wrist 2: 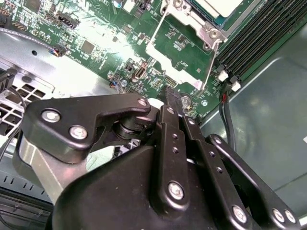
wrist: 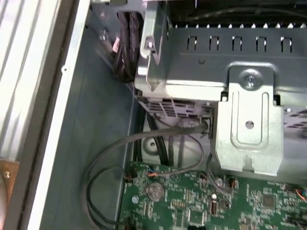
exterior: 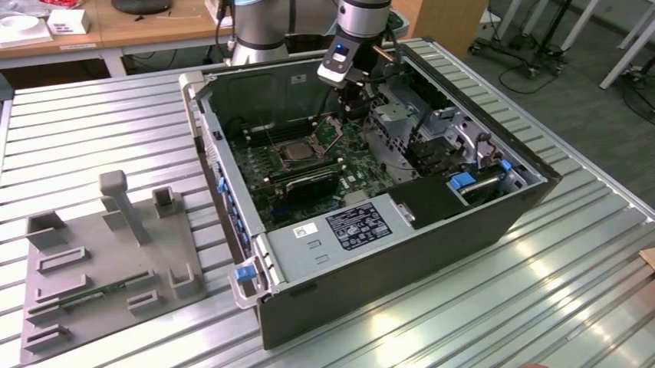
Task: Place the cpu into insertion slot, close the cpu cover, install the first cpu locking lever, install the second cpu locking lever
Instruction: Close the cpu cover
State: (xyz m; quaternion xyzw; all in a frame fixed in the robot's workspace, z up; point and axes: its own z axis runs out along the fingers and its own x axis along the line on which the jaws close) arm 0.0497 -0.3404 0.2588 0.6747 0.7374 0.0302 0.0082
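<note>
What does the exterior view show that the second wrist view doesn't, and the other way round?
Exterior view: the whole computer case, a grey holder plate on the exterior view's left, the ribbed table. Second wrist view: a close look at the silvery cover frame, open, with the chip beyond it. Both: the gripper over the green motherboard.

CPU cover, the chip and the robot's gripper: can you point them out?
cpu cover [wrist 2: 163,56], second wrist view, silvery frame bar.
cpu [wrist 2: 218,5], second wrist view, pale top face.
gripper [wrist 2: 172,98], second wrist view, black tip.
</note>
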